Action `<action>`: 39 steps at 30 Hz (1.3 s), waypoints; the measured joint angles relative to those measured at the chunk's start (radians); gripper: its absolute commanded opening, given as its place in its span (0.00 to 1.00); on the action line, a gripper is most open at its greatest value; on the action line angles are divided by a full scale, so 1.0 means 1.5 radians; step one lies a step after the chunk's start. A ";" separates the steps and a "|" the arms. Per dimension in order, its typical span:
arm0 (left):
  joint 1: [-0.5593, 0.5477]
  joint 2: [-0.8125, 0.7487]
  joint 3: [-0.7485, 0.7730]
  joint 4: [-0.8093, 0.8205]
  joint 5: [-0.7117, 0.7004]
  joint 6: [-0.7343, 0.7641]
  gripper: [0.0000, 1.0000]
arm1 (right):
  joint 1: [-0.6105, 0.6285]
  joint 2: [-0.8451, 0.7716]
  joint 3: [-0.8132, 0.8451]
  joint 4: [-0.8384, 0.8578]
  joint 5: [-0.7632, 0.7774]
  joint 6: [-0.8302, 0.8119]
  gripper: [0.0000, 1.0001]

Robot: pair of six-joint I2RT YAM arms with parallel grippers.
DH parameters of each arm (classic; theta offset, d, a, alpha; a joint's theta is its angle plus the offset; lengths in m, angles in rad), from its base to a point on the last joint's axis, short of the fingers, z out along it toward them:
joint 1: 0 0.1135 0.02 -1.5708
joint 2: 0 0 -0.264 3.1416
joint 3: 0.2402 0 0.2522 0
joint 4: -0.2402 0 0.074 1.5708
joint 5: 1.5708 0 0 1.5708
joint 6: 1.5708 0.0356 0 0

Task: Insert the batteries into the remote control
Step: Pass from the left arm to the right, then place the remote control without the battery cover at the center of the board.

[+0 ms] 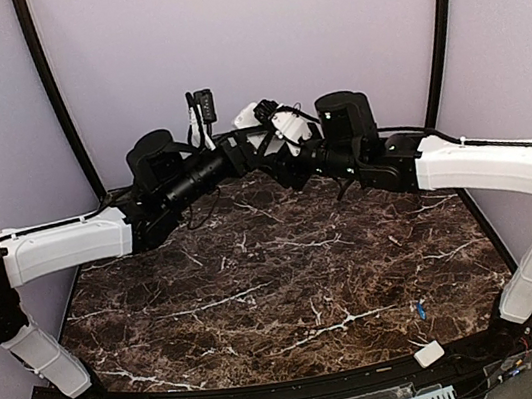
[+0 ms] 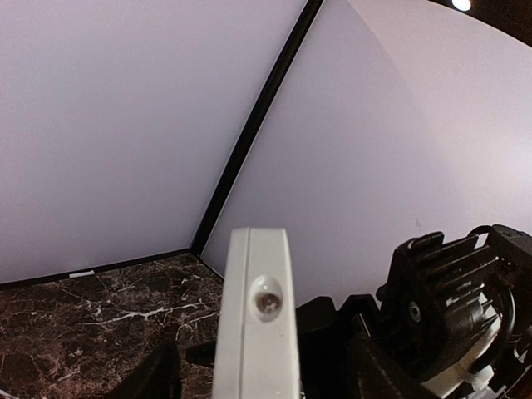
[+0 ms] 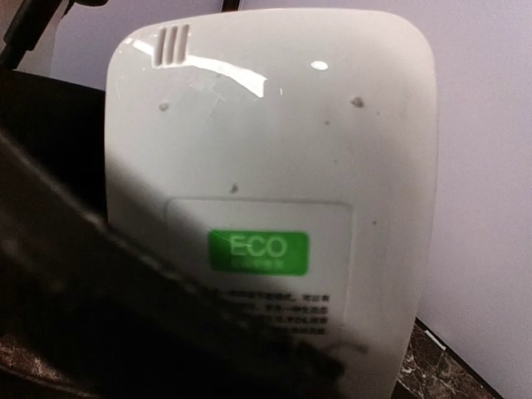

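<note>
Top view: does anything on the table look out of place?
Yes. The white cover piece lies at the table's near right edge, and a blue battery lies loose just beyond it, far from the raised remote control.

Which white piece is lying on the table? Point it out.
The small plain cover piece, at the table's near right edge by a blue battery. The remote control is raised in the air instead.

Both arms stretch forward and bend inward, so they meet high at the far middle. The left arm (image 1: pixel 66 244) and the right arm (image 1: pixel 483 165) mirror each other, elbows out. The left gripper (image 1: pixel 239 135) and the right gripper (image 1: pixel 281 131) sit nearly nose to nose. Whether either gripper is clamped is unclear.
</note>
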 measured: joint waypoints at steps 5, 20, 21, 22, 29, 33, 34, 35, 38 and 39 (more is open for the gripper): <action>0.006 -0.022 -0.028 -0.014 -0.035 0.037 0.99 | 0.000 -0.007 -0.003 -0.058 -0.029 0.003 0.07; 0.098 -0.226 -0.096 -0.095 -0.219 0.170 0.99 | 0.045 0.164 -0.018 -0.393 -0.246 -0.022 0.10; 0.098 -0.226 -0.098 -0.102 -0.223 0.174 0.99 | 0.054 0.197 -0.007 -0.418 -0.244 -0.030 0.11; 0.098 -0.226 -0.099 -0.108 -0.224 0.178 0.99 | 0.062 0.226 0.004 -0.442 -0.241 -0.037 0.13; 0.098 -0.224 -0.104 -0.134 -0.225 0.197 0.99 | 0.093 0.277 0.056 -0.534 -0.231 -0.090 0.33; 0.098 -0.222 -0.104 -0.136 -0.226 0.207 0.99 | 0.110 0.306 0.080 -0.567 -0.223 -0.117 0.42; 0.098 -0.221 -0.104 -0.136 -0.226 0.208 0.99 | 0.114 0.308 0.085 -0.570 -0.220 -0.124 0.44; 0.098 -0.220 -0.104 -0.136 -0.226 0.210 0.99 | 0.118 0.312 0.089 -0.573 -0.215 -0.128 0.46; 0.098 -0.217 -0.104 -0.136 -0.226 0.217 0.99 | 0.127 0.319 0.103 -0.585 -0.202 -0.140 0.52; 0.098 -0.216 -0.104 -0.136 -0.226 0.219 0.99 | 0.128 0.321 0.106 -0.589 -0.199 -0.142 0.54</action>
